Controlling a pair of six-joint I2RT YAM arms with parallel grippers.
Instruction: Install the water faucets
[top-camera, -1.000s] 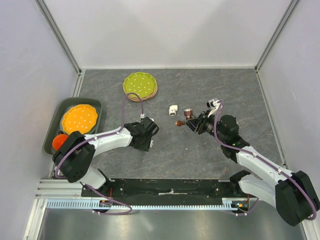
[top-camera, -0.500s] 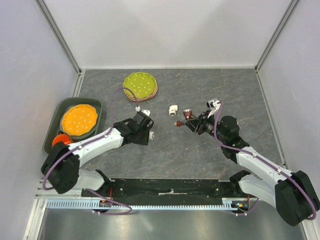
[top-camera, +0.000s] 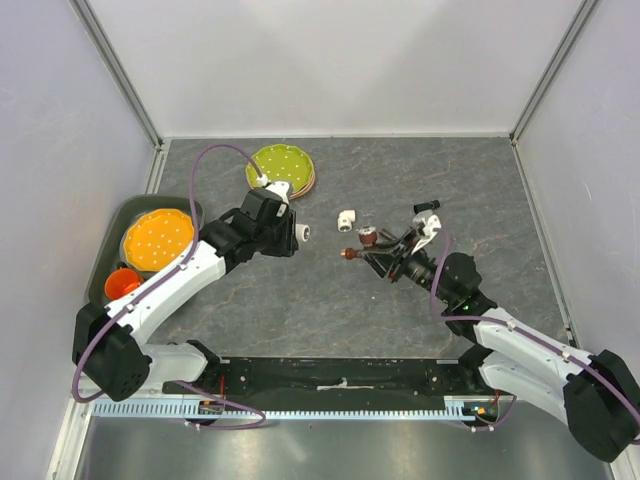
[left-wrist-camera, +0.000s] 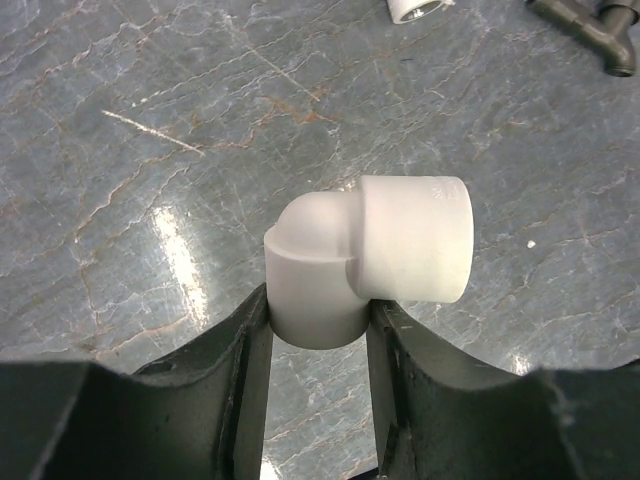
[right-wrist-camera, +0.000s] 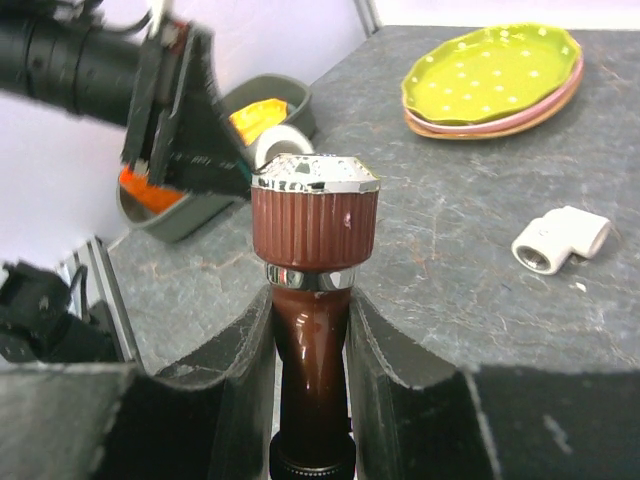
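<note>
Top external, right gripper (top-camera: 372, 249): clamped on the brown faucet (top-camera: 366, 238), right of the table's centre.
Top external, left gripper (top-camera: 293, 233): clenched on the held elbow (top-camera: 304, 233), left of the faucet and apart from it.
Top external, loose elbow (top-camera: 346, 220): on the table between the two grippers, a little farther back.
Top external, green plate (top-camera: 280, 170): just beyond the left gripper; tray (top-camera: 195, 212) at the left edge.
Left wrist, held elbow: one leg pinched between both fingers, the other leg sticking out to the right past the tips.
Left wrist, grey faucet (left-wrist-camera: 590, 25): on the table at far right, well clear of the jaws, near the loose elbow.
Right wrist, brown faucet: upright between the jaws, both fingers pressed on its stem, ribbed chrome-capped handle above the tips.
Right wrist, left gripper: behind the faucet to the left, with its elbow.
</note>
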